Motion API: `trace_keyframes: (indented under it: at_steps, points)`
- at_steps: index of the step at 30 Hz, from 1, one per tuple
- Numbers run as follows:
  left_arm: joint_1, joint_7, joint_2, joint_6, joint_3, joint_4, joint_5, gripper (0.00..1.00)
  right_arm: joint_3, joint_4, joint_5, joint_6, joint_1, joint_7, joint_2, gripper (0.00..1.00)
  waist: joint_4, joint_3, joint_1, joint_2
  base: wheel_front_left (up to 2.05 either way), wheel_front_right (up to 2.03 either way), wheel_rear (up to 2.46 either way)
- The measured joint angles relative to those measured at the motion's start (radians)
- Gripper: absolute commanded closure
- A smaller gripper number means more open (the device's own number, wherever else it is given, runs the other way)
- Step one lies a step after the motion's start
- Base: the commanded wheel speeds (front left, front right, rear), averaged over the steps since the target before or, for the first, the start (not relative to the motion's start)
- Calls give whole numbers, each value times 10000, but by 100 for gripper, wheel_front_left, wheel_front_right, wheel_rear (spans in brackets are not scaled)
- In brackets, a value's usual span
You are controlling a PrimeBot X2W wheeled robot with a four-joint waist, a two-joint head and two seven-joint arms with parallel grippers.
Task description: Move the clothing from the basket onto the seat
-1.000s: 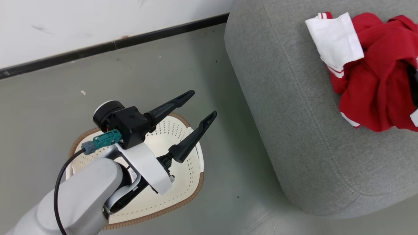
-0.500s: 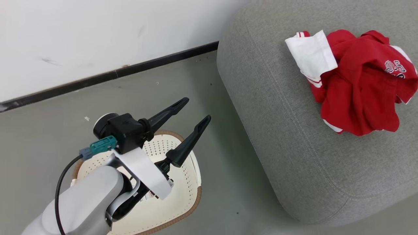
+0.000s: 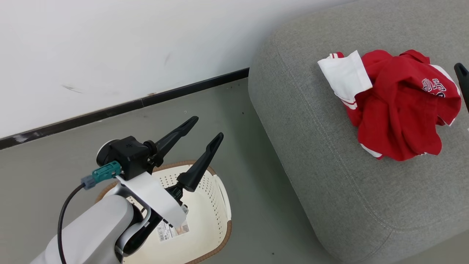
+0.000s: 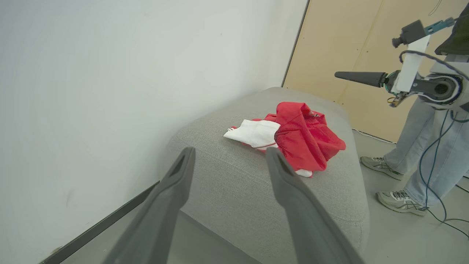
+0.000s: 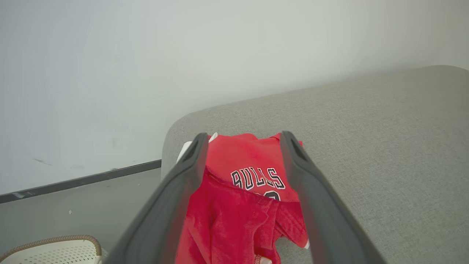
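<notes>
The clothing [image 3: 395, 106], a crumpled red and white jersey, lies on the grey seat [image 3: 329, 157] at the right. The cream basket [image 3: 210, 205] with a brown rim stands on the floor at lower left, its bare bottom showing a label sticker [image 3: 172, 230]. My left gripper [image 3: 207, 127] hangs open above the basket, holding nothing. In the left wrist view its fingers [image 4: 176, 183] point toward the seat [image 4: 256, 183] and clothing [image 4: 300, 135]. My right gripper [image 5: 244, 136] is open above the clothing [image 5: 238, 205], apart from it; one fingertip [image 3: 462, 75] shows at the right edge.
A white wall with a black skirting strip [image 3: 121, 108] runs behind the basket and seat. Grey floor [image 3: 256, 205] separates basket and seat. A person's legs [image 4: 421, 146] and trailing cables stand beyond the seat, before a beige panel [image 4: 329, 44].
The head camera has tilted, showing more wall and shifting the scene. My left gripper stays open over the basket. The clothing lies unchanged on the seat. A right fingertip now shows at the right edge.
</notes>
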Motion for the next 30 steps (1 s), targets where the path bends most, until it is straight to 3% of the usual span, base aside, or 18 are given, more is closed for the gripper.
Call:
trace_keyframes:
  at_steps: [14, 30]
  points:
    - [519, -268, 0, 309, 353, 142, -94, 0, 560, -616, 44, 0, 234, -761, -21, 0, 602, -580, 1, 0, 0, 0, 0]
    - [1207, -449, 155, 813, 1089, 397, -215, 0, 621, -1243, -146, -2, 729, -1952, 539, 0, 1539, -1213, 0, 0, 0, 0, 0]
